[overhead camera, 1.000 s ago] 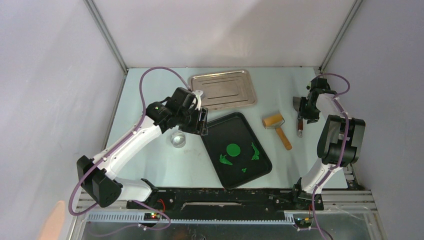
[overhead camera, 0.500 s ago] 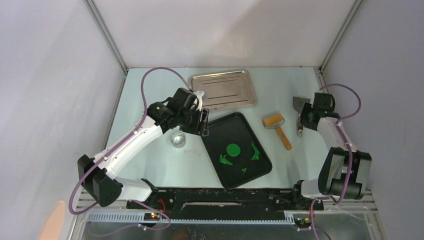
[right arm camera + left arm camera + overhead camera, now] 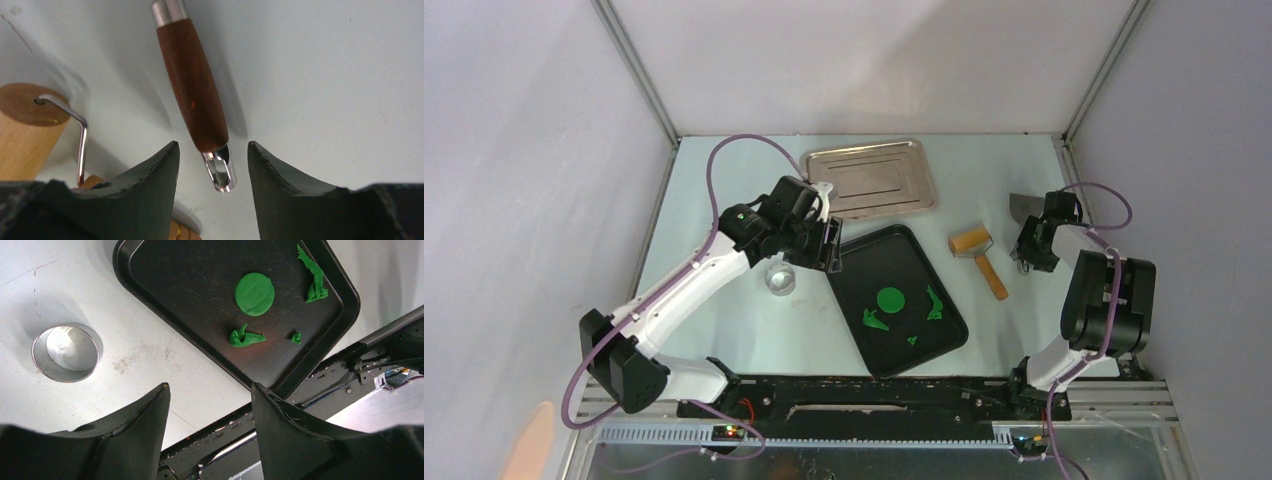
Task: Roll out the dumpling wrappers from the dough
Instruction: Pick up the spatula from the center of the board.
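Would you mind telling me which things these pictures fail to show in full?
- Scraper: right wrist view, blade cut off by the top edge; top view, handle hidden by the right pincer.
- Wooden roller: right wrist view, cut off by the left edge.
- Smallest green scrap: top view, too small for its shape.

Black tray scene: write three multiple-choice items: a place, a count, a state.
1. The metal ring lies: A in the black tray; B on the table beside it; C on the round wrapper.
2. Jagged green scraps in the tray: A one; B five; C three.
3. The right gripper is: A open astride the brown handle; B shut empty; C shut on the handle.
B, it stands on bare table; C, three lie around the wrapper; A, gaps show beside the handle.
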Controlling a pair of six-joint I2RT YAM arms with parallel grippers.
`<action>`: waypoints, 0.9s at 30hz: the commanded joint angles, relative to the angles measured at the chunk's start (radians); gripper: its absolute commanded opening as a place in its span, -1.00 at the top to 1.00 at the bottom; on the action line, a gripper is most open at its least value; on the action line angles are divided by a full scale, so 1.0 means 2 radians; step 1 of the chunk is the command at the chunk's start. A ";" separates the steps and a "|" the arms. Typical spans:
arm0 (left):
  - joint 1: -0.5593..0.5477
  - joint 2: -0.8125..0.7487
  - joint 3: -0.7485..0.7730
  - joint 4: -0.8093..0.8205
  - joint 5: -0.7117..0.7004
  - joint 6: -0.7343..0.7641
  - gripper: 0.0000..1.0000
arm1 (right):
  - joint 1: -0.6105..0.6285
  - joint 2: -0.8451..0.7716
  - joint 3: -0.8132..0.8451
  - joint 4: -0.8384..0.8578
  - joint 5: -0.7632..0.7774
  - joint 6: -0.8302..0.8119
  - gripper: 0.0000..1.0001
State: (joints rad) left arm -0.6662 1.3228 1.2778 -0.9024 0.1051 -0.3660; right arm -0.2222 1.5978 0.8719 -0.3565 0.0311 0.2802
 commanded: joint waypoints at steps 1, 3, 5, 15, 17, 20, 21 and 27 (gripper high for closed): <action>-0.005 0.003 0.020 0.003 -0.003 -0.003 -0.30 | 0.010 0.031 0.040 0.006 0.013 -0.009 -0.04; -0.005 0.004 0.022 0.003 -0.004 -0.003 -0.30 | 0.015 0.045 0.050 -0.003 0.019 -0.014 0.18; -0.005 0.005 0.022 0.002 -0.005 -0.003 -0.30 | 0.017 0.048 0.058 -0.011 0.025 -0.015 0.56; -0.005 0.003 0.016 0.001 -0.005 -0.004 -0.30 | 0.019 0.000 0.098 -0.114 -0.018 -0.052 1.00; -0.006 0.001 0.013 0.003 -0.004 -0.004 -0.30 | 0.019 0.009 0.122 -0.160 -0.031 -0.063 1.00; -0.007 0.003 0.010 0.005 0.001 -0.004 -0.30 | 0.022 0.008 0.139 -0.190 -0.045 -0.064 1.00; -0.007 0.003 0.010 0.004 0.000 -0.004 -0.30 | 0.023 0.006 0.140 -0.193 -0.053 -0.063 1.00; -0.009 0.000 0.008 0.001 -0.003 -0.001 -0.30 | 0.055 0.019 0.180 -0.233 -0.052 -0.090 1.00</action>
State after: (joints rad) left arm -0.6762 1.3365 1.2778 -0.9028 0.1047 -0.3660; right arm -0.1616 1.6444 1.1427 -0.7437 -0.0620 0.1516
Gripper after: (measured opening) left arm 0.649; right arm 0.209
